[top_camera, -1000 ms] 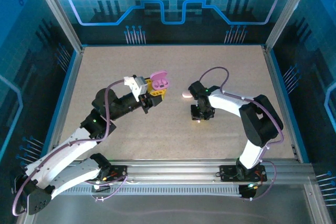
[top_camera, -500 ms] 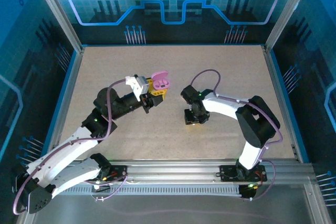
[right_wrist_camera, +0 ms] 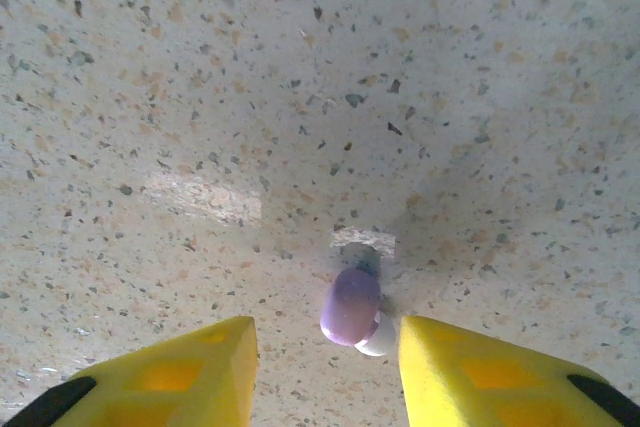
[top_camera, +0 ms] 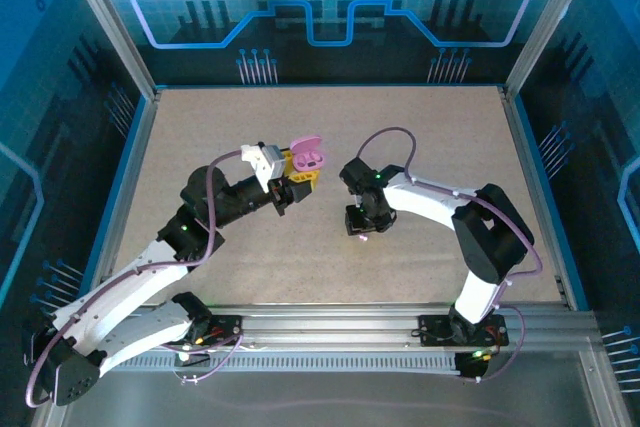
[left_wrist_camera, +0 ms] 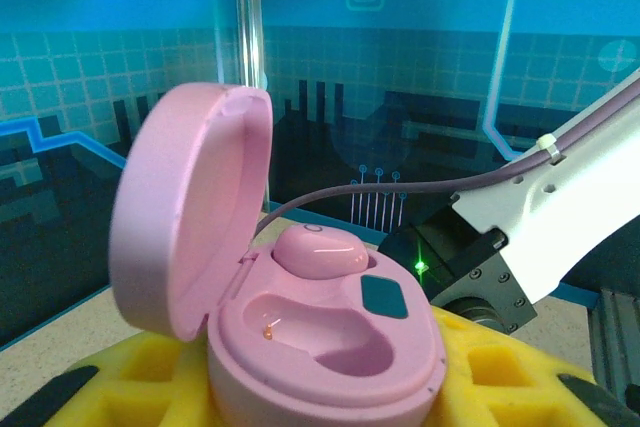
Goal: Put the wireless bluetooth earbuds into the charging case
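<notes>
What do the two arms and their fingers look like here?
Left arm and right arm: white shells with black joint housings, a purple-grey cable looping along each. Fingers are yellow, blocky, with recessed pockets and black patches. A green light glows at the right wrist.

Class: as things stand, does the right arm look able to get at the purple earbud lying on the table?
Probably yes. The purple earbud lies on the bare table, in the gap between the open yellow fingers of the right gripper, and nothing nearby blocks a descent.
</notes>
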{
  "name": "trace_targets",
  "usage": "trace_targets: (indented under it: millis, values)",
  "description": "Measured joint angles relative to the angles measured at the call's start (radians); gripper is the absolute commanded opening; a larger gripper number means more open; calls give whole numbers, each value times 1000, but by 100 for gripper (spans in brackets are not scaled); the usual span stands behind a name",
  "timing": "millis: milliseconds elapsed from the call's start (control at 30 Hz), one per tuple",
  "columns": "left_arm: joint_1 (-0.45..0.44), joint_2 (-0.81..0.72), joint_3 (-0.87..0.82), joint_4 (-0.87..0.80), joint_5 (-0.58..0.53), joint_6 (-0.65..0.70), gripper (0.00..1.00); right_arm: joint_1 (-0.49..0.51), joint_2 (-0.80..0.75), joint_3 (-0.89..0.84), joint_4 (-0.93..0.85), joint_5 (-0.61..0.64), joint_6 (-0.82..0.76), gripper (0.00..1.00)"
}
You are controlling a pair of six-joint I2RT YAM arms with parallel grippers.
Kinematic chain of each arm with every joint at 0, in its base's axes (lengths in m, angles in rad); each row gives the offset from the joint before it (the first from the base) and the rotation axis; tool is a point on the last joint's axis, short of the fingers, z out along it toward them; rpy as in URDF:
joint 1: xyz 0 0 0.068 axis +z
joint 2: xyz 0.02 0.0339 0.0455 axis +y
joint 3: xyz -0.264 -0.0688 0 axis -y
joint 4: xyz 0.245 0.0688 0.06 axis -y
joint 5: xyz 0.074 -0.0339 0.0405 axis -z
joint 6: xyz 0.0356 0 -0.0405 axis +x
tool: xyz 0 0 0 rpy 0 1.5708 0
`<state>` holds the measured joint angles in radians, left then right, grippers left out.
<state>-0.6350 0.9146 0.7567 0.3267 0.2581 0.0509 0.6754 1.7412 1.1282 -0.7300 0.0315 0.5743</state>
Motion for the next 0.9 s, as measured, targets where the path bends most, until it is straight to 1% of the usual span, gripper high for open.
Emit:
trace_targets:
  millis: [167,500,633,900]
  values:
    - [0,0,0,0,0,0,30,-5,34,30,-15,6,-14,39]
    - [0,0,0,0,0,0,30,-16,98,39,-22,-12,-17,32]
    - [0,0,0,0,0,0,30,-16,104,39,-21,-17,-17,29]
    - [0,0,0,0,0,0,30,-17,106,39,-21,-18,-13,18]
